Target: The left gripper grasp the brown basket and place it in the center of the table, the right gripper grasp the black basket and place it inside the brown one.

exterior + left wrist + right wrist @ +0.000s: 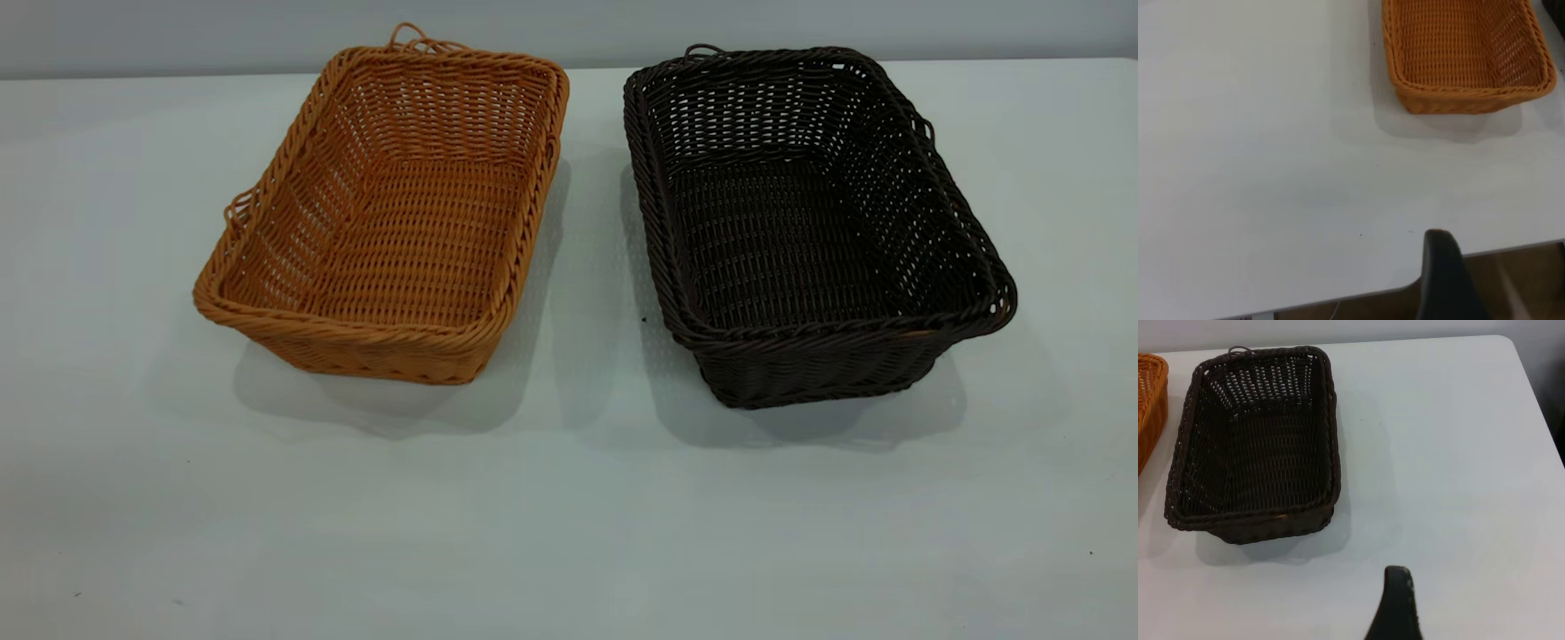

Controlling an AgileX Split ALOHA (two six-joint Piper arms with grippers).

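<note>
The brown basket (391, 213) stands upright and empty on the table (569, 516), left of the middle. The black basket (809, 222) stands upright and empty to its right, a narrow gap between them. Neither arm shows in the exterior view. Only a dark part of my left gripper (1441, 273) shows in the left wrist view, over the table's near edge and far from the brown basket (1465, 53). Only a dark part of my right gripper (1398, 603) shows in the right wrist view, above bare table, apart from the black basket (1255, 447).
Bare tabletop lies in front of both baskets and on their outer sides. The table's edge (1405, 288) and the brown floor beyond it show in the left wrist view. The table's right edge (1535, 400) shows in the right wrist view.
</note>
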